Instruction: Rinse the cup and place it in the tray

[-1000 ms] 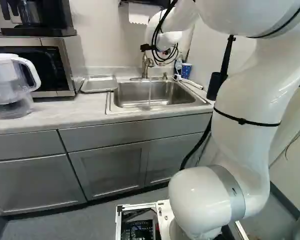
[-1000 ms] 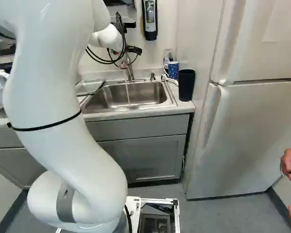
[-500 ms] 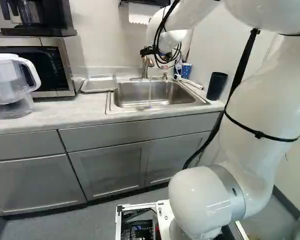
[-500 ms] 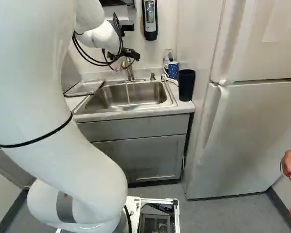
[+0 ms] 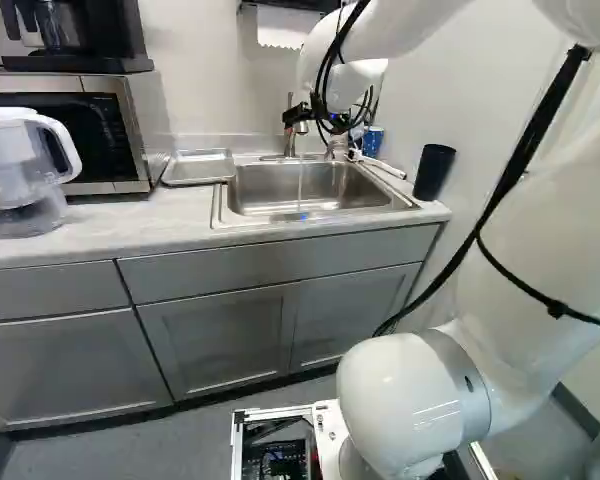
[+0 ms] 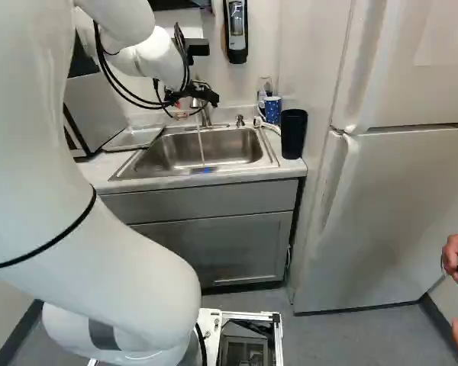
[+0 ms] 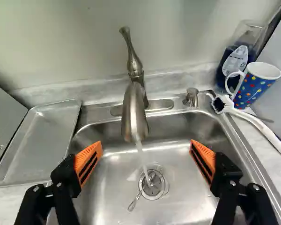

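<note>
Arm, white, one [image 6: 34, 145]: rises from its joint at the foot of both base views, bends high up, and reaches forward to end above the sink [image 7: 187, 159]. Cables, black, several, looped along its forward part.

Hand, black, one [image 6: 204, 95]: above the sink, near the faucet [image 7: 133, 112]. In the wrist view the hand [image 7: 146, 152] is open and empty, its two fingers [image 7: 86, 164] spread wide, one toward each side of the sink. Orange pads, two, one per finger, facing each other across the gap.

Sink, steel, single basin, one. Faucet, one, at the back of the sink, its lever upright. Water, one thin stream [image 7: 141, 157], running from the faucet into the sink. Drain, one [image 7: 164, 186], in the sink floor, with one small spoon-like utensil [image 7: 135, 201] lying across it.

Cup, blue with coloured dots, one [image 7: 253, 90]: upright on the table [image 5: 130, 222], beyond the sink's right back corner, handle toward the sink.

Tray, shallow, metal, one [image 7: 43, 140]: flat on the table, just left of the sink.

Brush, white-handled, one [image 7: 257, 124]: at the right rim of the sink. Bottle, blue liquid, one [image 7: 232, 63]: behind the sink's right corner. Tumbler, dark, one [image 6: 293, 134]: right of the sink. Pitcher, clear with white, one [image 5: 18, 170]: well left of the sink.
</note>
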Robot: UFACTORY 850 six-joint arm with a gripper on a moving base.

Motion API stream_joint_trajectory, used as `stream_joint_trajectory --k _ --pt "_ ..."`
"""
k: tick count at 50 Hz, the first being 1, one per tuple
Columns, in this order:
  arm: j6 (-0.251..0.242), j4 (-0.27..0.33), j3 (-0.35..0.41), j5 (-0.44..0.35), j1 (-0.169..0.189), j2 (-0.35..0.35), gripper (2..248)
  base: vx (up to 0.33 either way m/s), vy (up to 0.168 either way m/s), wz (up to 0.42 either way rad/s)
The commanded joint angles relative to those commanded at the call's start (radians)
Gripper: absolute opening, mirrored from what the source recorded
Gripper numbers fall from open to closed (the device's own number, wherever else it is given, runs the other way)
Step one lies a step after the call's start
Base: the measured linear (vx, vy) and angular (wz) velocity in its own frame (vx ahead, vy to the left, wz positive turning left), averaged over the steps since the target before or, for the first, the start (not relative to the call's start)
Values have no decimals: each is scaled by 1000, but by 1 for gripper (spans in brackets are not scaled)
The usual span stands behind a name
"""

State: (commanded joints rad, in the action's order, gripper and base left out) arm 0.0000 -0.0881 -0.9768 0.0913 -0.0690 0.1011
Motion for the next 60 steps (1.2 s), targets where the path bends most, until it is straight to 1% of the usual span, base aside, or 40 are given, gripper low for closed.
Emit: stream_joint_trajectory --k 14,24,48,60 --pt "0 0 62 63 24 67 247 0 0 0" --pt "0 0 96 66 46 104 247 0 0 0" --pt "0 0 96 66 47 104 247 0 0 0" --pt "0 0 99 66 66 108 247 0 0 0"
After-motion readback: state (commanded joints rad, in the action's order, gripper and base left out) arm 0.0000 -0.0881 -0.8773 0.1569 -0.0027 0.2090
